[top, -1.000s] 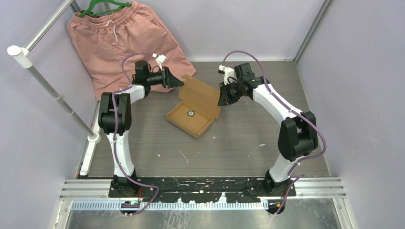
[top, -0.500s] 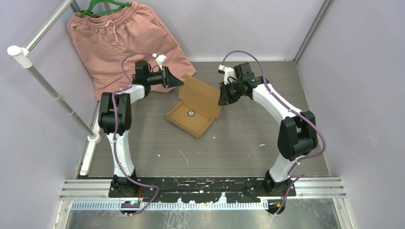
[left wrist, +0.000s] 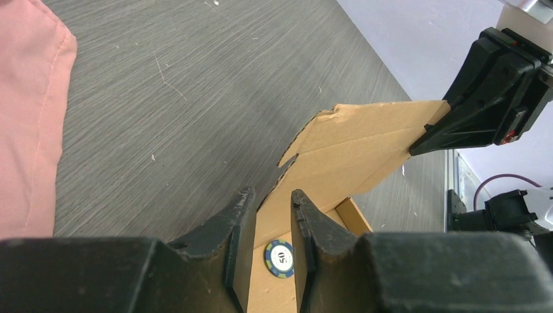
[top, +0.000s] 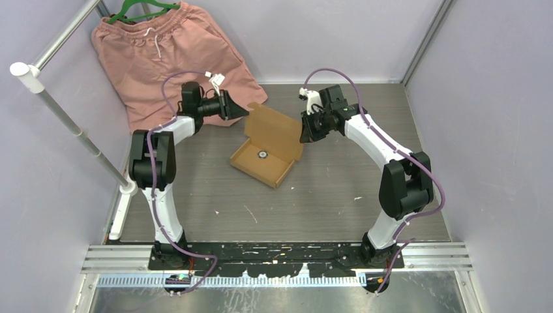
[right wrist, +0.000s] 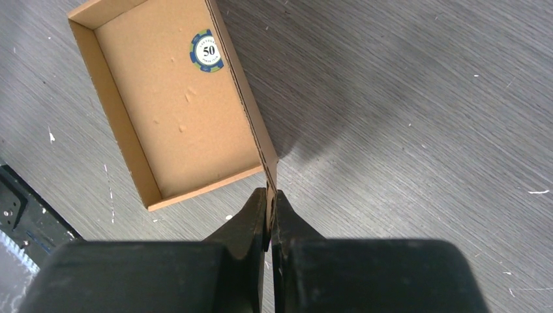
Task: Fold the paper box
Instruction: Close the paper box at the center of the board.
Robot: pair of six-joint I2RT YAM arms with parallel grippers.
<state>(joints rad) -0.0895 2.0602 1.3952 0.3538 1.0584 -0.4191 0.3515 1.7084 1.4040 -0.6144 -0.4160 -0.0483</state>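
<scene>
The paper box (top: 251,164) is a shallow brown cardboard tray with its lid (top: 277,125) raised along the far side. A poker chip (top: 261,154) lies inside the tray. My right gripper (top: 302,137) is shut on the lid's right end; in the right wrist view the cardboard edge (right wrist: 261,140) runs straight into its closed jaws (right wrist: 270,192). My left gripper (top: 246,111) is at the lid's left corner. In the left wrist view its jaws (left wrist: 270,193) stand a narrow gap apart, with the lid's notched edge (left wrist: 290,160) running toward that gap and the chip (left wrist: 280,257) showing beyond.
Salmon-pink shorts (top: 163,55) on a green hanger lie at the back left, close behind the left arm. A white rail (top: 65,117) slants down the left side. Lilac walls close in the grey table (top: 313,202) on three sides.
The left gripper's jaws have narrowed at the lid's left corner, and the left arm's elbow has shifted left. The right gripper keeps its hold on the lid.
</scene>
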